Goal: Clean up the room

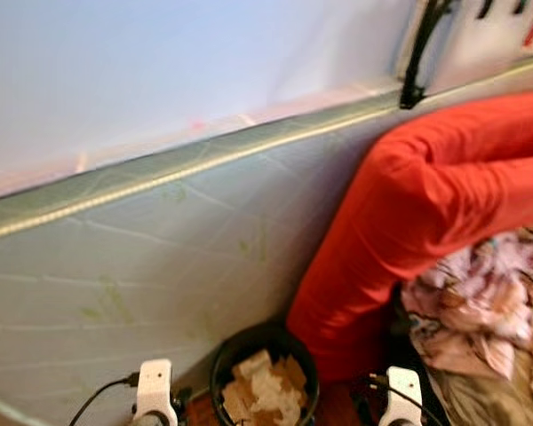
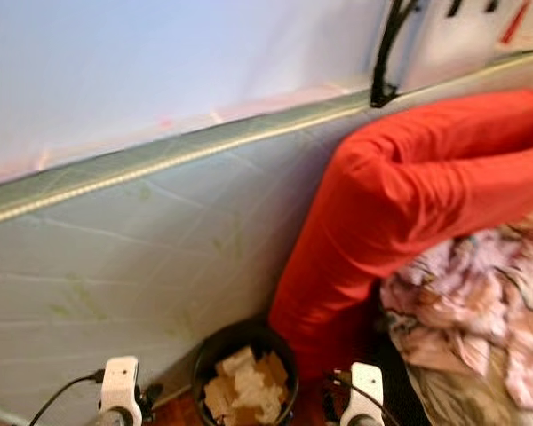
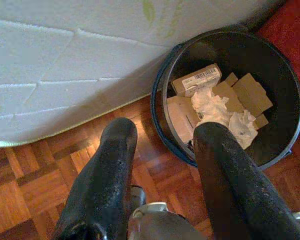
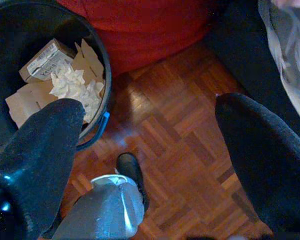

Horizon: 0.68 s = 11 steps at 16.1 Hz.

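From my head camera I am looking down at the side of a pale quilted mattress (image 1: 142, 266) that fills most of the view from 9 to 12 o'clock. A red fabric bundle (image 1: 409, 204) leans against it at 3 o'clock and droops toward the floor. Just past that, at 4 o'clock, lies a heap of pink patterned cloth (image 1: 489, 293).

The black bin (image 1: 226, 351) sits at 6 o'clock, right at the foot of the mattress and touching the lower end of the red bundle. It holds torn cardboard pieces (image 3: 247, 92), a small labelled box (image 3: 196, 80) and crumpled white paper (image 3: 215, 107).

My left gripper (image 3: 162, 147) hangs above the parquet floor (image 3: 35, 185) with its 2 black fingers spread and nothing between them. One finger (image 3: 225, 165) overlaps the bin's rim in the wrist view, the other is over bare floor beside the mattress edge.

My right gripper (image 4: 150, 120) is released too, its fingers wide apart and empty above the parquet. From its wrist camera the bin (image 4: 97, 60) lies by one finger, the red bundle (image 4: 140, 25) beyond it, and the patterned cloth (image 4: 285, 45) by the other finger.

At 1 o'clock, a black cable (image 1: 422, 49) hangs down the wall.
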### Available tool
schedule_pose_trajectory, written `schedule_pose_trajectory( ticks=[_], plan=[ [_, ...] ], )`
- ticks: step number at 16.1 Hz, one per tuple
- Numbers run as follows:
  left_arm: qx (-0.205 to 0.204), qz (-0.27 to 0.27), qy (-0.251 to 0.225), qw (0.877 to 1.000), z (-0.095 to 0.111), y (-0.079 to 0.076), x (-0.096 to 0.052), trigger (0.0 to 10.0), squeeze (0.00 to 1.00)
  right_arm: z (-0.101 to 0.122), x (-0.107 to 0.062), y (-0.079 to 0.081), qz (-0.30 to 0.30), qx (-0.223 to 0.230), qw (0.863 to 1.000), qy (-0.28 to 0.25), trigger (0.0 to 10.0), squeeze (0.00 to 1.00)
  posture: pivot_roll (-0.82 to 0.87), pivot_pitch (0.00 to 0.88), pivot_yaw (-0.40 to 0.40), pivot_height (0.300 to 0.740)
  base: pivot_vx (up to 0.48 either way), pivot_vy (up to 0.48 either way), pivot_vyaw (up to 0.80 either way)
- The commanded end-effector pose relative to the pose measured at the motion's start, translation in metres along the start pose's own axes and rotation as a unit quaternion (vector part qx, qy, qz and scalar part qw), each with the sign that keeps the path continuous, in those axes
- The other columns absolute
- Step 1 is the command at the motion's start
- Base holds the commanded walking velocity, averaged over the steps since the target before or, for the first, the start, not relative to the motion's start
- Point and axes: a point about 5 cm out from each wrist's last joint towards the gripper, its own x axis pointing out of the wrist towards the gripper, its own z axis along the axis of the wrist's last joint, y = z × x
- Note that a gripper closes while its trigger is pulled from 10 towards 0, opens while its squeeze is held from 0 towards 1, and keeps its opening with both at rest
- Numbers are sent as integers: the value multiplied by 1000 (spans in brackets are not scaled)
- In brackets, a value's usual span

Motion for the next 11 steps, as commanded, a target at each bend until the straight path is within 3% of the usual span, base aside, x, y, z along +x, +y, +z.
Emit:
schedule_pose_trajectory(
  ticks=[1,4,11],
  plan=[
    [-2,3,7,1000,-4,2,-1,10000,0,-2,0,-1,-1,-1,1000,6,10000,0,90,4,-25,740,0,0,-744],
    [1,3,13,1000,-6,4,-2,10000,0,-1,0,1,1,1,1000,3,10000,0,87,0,-18,740,0,0,-740],
    [1,2,5,1000,-1,3,0,10000,0,1,1,3,3,0,1000,-2,10000,0,100,2,-24,740,0,0,0]
  ],
)
